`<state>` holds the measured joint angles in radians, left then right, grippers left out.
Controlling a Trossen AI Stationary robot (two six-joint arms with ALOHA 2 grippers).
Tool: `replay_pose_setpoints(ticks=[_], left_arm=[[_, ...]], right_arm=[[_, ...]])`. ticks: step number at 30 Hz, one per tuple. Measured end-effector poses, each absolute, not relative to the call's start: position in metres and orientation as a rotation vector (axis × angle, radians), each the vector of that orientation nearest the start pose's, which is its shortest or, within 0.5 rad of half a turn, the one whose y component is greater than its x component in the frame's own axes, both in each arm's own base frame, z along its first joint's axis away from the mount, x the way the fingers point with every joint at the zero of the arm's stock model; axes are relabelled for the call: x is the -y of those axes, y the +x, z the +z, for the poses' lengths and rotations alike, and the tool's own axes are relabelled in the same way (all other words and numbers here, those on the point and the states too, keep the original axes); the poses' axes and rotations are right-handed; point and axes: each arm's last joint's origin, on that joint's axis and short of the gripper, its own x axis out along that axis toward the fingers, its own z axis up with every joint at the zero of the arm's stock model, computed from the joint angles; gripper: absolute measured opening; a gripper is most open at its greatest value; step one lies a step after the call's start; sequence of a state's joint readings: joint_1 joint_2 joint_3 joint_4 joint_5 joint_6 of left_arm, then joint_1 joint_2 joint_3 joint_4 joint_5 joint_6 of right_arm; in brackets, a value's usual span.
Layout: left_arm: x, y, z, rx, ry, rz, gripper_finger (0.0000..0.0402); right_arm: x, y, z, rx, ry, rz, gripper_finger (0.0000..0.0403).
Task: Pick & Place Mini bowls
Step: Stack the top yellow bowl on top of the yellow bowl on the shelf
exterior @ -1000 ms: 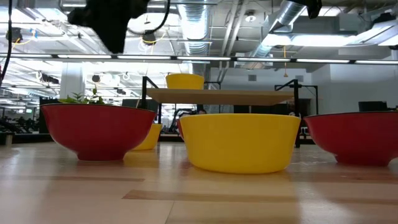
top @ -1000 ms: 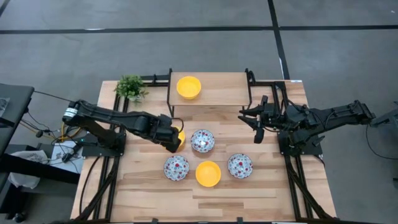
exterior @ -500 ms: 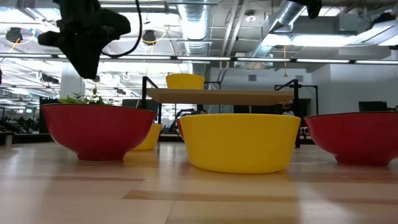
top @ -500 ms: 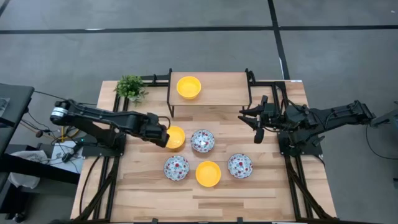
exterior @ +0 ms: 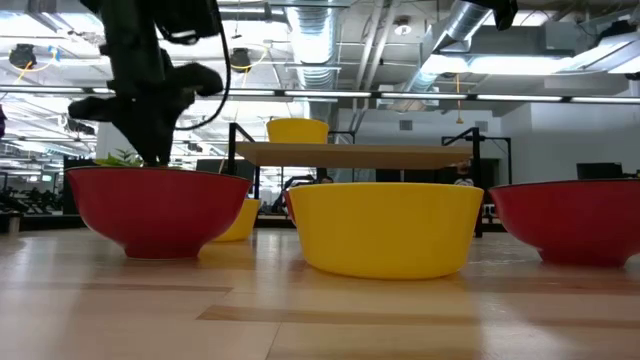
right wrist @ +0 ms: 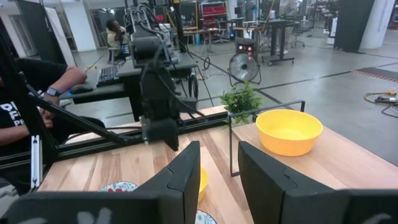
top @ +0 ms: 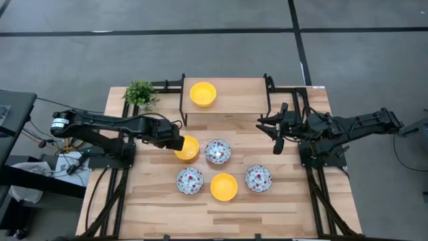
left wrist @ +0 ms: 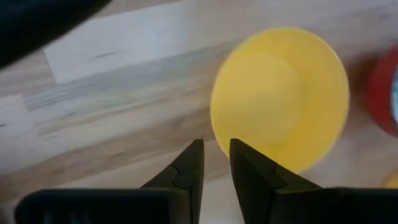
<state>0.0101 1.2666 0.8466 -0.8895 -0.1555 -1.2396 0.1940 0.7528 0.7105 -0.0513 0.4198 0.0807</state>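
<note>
1. The left gripper [top: 175, 142] has moved down at the left rim of the yellow bowl [top: 187, 148] it covered a second ago; that bowl now sits mostly exposed on the worktop [top: 281, 201], just left of a floral bowl [top: 217, 152].
2. In the left wrist view the left gripper's fingers [left wrist: 189, 168] stand nearly closed with only a thin gap, holding nothing, just beside the bowl's rim.
3. The retreat suggests either a release or a missed grasp; which one cannot be told.
4. One yellow bowl [top: 202, 94] rests on the raised shelf [top: 234, 100] at the far side; a third yellow bowl [top: 224, 187] and two more floral bowls [top: 190, 180] [top: 257, 177] lie nearer.
5. The right gripper [top: 277, 137] waits at the right, slightly parted and empty.
6. The plant [top: 140, 94] stands at the far left corner.
</note>
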Motion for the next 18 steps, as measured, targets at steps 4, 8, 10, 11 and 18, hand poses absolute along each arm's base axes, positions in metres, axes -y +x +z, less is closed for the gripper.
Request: replay_pose_setpoints(ticks=[4,8,10,11,18], left_arm=[[-0.014,0.222,0.209,-1.021,-0.989,0.929,0.0076],[-0.015,0.234,0.202,-1.017,-1.018,0.876,0.0076],[-0.015,0.237,0.197,-1.042,-1.009,0.885,0.0076],[-0.015,0.238,0.194,-1.055,-1.006,0.891,0.0076],[-0.016,0.241,0.185,-1.090,-1.017,0.920,0.0076]], right_arm=[[-0.021,0.168,0.325,-0.080,0.052,-0.229,0.0098],[-0.021,0.168,0.325,-0.081,0.052,-0.229,0.0098],[-0.021,0.168,0.325,-0.081,0.051,-0.229,0.0098],[-0.021,0.168,0.325,-0.080,0.052,-0.229,0.0098],[-0.021,0.168,0.325,-0.080,0.051,-0.229,0.0098]])
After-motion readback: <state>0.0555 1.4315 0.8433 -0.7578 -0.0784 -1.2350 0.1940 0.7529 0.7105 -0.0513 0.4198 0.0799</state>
